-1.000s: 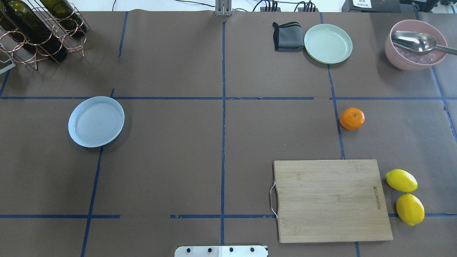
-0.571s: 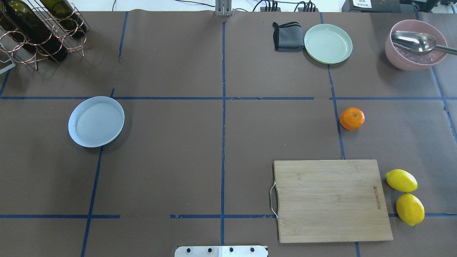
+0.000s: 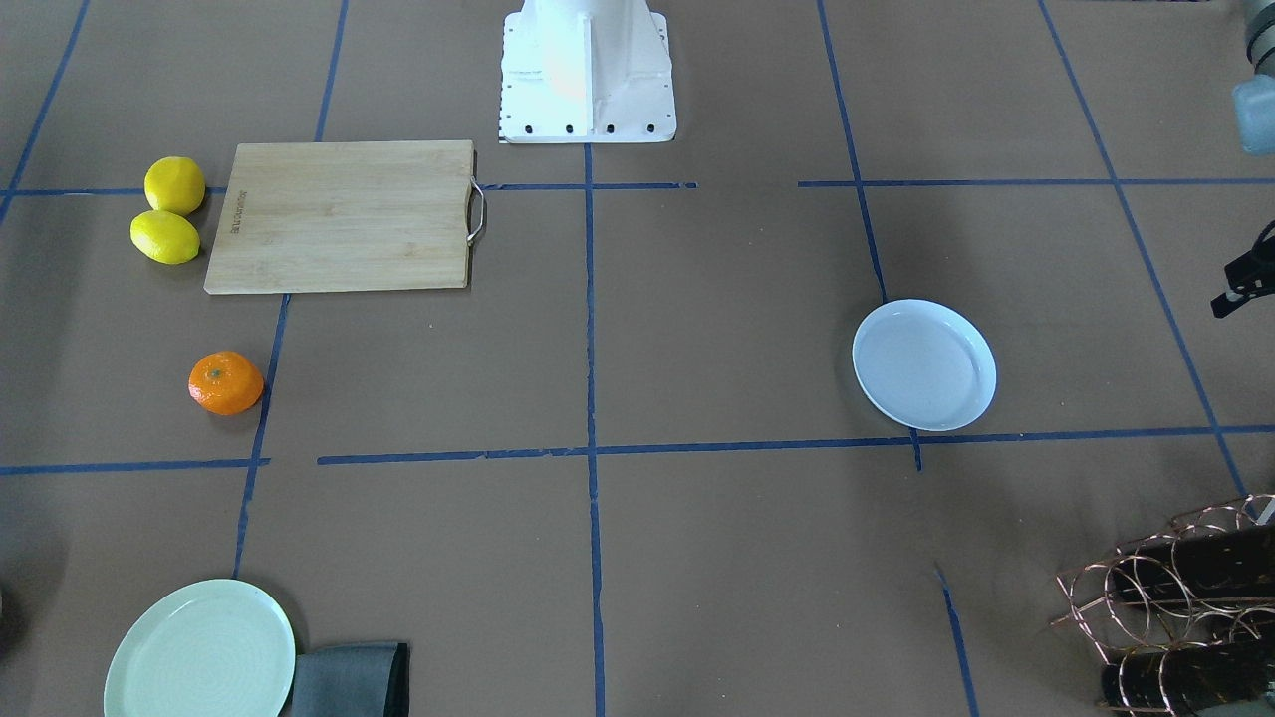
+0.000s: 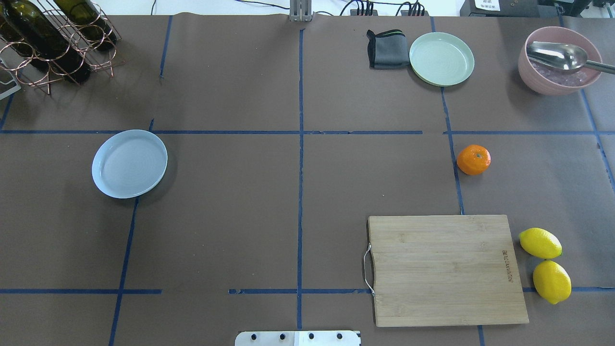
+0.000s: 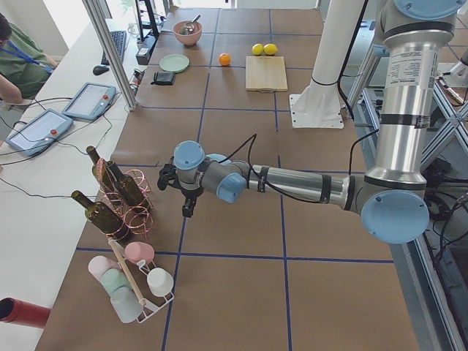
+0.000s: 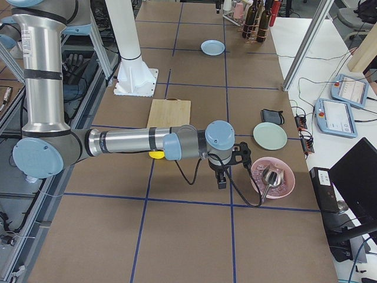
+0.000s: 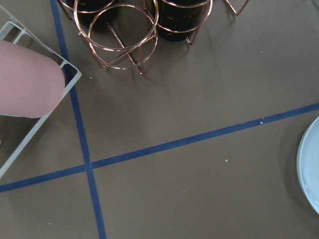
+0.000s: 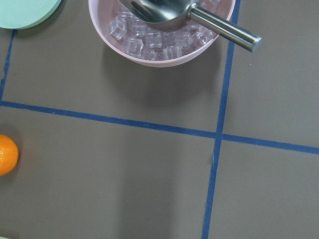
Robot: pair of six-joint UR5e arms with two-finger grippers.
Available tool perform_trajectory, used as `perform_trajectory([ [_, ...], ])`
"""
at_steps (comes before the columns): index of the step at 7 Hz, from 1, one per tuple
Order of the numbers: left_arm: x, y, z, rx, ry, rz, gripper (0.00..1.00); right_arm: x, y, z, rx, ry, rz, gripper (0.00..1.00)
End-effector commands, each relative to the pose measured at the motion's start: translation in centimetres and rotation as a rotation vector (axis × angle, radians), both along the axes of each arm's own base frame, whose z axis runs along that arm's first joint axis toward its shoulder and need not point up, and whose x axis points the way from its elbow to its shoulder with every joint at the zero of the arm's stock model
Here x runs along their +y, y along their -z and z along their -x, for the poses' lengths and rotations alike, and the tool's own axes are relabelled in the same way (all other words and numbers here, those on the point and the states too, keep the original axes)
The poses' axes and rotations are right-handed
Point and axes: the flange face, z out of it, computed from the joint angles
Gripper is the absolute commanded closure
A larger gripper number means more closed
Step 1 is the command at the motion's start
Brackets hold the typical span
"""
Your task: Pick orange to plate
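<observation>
The orange (image 4: 473,159) rests on the brown table right of centre, beyond the cutting board; it also shows as the orange (image 3: 226,382) and at the left edge of the right wrist view as the orange (image 8: 6,154). The bluish-white plate (image 4: 129,163) lies empty far to the left, seen too as the plate (image 3: 924,364), and its rim (image 7: 311,174) shows in the left wrist view. My left gripper (image 5: 188,205) hangs beside the wine rack, short of the plate. My right gripper (image 6: 221,177) hovers near the pink bowl. Both grippers are open.
A wooden cutting board (image 4: 444,269) sits near the robot, with two lemons (image 4: 540,242) to its right. At the far edge lie a pale green plate (image 4: 441,58), a grey cloth (image 4: 387,49) and a pink bowl (image 4: 559,77) with ice and a scoop. A wine rack (image 4: 53,38) fills the far left corner.
</observation>
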Motion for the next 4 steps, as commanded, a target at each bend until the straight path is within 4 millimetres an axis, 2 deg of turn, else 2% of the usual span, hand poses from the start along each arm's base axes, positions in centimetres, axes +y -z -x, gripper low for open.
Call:
perform_trajectory([
  [1, 1.4, 0.0, -5.4, 0.025, 0.037, 0.068, 0.0, -0.3, 0.4, 0.2, -0.001, 0.001, -0.016, 0.0],
  [2, 1.6, 0.5, -7.3, 0.004, 0.079, 0.024, 0.0, -0.5, 0.7, 0.3, -0.004, -0.002, -0.014, 0.0],
  [3, 2.7, 0.0, -8.0, 0.018, 0.081, 0.008, 0.0, -0.5, 0.8, 0.4, -0.009, -0.018, 0.007, 0.0],
  [4, 2.7, 0.3, -8.3, 0.028, 0.092, 0.022, 0.0, -0.6, 0.8, 0.6, -0.01, -0.016, 0.009, 0.0],
])
